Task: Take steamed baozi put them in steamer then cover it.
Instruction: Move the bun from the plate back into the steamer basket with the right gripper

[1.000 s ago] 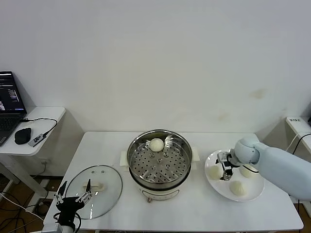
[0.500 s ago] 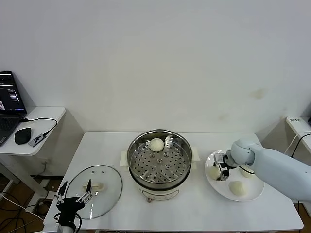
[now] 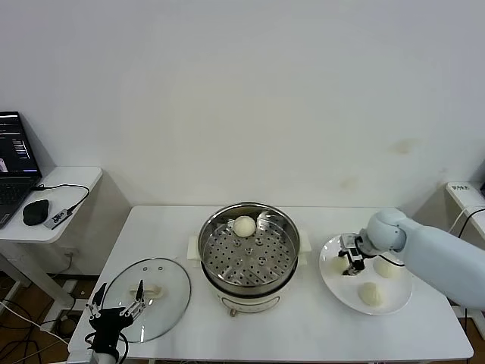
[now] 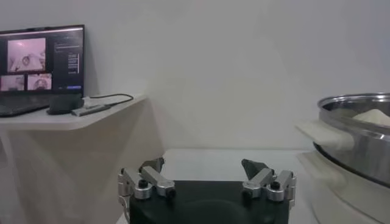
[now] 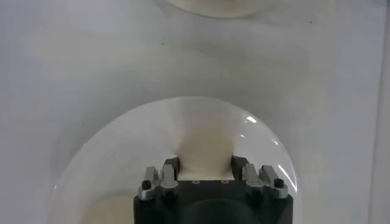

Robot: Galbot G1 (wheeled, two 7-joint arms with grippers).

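Observation:
The steel steamer stands mid-table with one baozi at the back of its perforated tray. Three more baozi lie on a white plate to its right: left, right and front. My right gripper is down at the left baozi. In the right wrist view the gripper has a finger pressed on each side of that baozi. The glass cover lies flat at the table's front left. My left gripper is open and empty at its near edge.
The left wrist view shows the left gripper with the steamer's rim off to one side. A side table with a laptop, mouse and cable stands at the far left. Another small table's corner is at the far right.
My right gripper shifted a little left over the plate, then back right and slightly up, staying at the left baozi. The left arm and cover have not moved.

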